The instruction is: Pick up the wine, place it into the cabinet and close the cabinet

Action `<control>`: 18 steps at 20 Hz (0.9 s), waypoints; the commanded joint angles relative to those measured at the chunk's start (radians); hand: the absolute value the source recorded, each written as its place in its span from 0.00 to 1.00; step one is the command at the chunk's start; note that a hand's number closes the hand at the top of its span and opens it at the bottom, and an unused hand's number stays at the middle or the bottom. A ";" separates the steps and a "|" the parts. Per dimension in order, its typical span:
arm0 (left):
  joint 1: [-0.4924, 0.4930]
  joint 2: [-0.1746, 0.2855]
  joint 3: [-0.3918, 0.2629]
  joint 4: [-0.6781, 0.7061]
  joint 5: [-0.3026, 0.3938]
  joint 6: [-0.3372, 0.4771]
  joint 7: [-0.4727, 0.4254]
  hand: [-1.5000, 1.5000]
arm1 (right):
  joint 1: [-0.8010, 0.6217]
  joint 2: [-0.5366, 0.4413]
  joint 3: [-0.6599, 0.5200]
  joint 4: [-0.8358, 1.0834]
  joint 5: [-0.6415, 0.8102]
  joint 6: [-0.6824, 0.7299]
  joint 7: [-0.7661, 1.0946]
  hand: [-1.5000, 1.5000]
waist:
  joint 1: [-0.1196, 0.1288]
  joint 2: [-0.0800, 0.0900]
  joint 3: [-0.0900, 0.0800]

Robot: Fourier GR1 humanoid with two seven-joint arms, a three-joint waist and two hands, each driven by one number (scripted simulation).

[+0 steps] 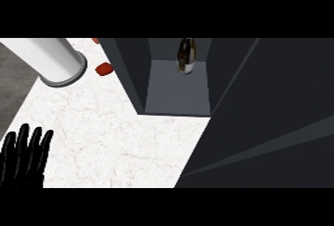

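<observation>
Standing far back in the open cabinet [176,95], the wine [186,55] is housed, so you need only shut it. Your left hand [26,154] rests released, fingers straight, at the bench [117,132] edge; your right hand is unseen.

Of your robot's body you get only the left hand [24,161], at the view's lower left corner. It is black all over, one flat dark tone from tips to base. The fingers [24,141] are long, thin and rod-like with rounded tips, and narrow pale slits show between them. Lower down they merge into a solid black palm, which the view's edge cuts off
</observation>
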 commanded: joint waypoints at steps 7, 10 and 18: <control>0.072 0.089 0.159 -0.003 0.122 -0.173 -0.014 0.00 | -0.406 0.098 0.179 0.188 0.015 -0.337 0.033 1.00 | 0.021 0.007 0.000; 0.109 0.120 0.204 0.003 0.151 -0.247 -0.031 0.00 | -0.528 0.097 0.129 0.259 -0.023 -0.408 0.032 1.00 | 0.034 0.007 -0.001; 0.114 0.135 0.271 0.016 0.215 -0.322 -0.021 0.00 | -0.937 0.100 -0.034 0.580 -0.225 -0.534 0.034 1.00 | 0.064 0.015 -0.001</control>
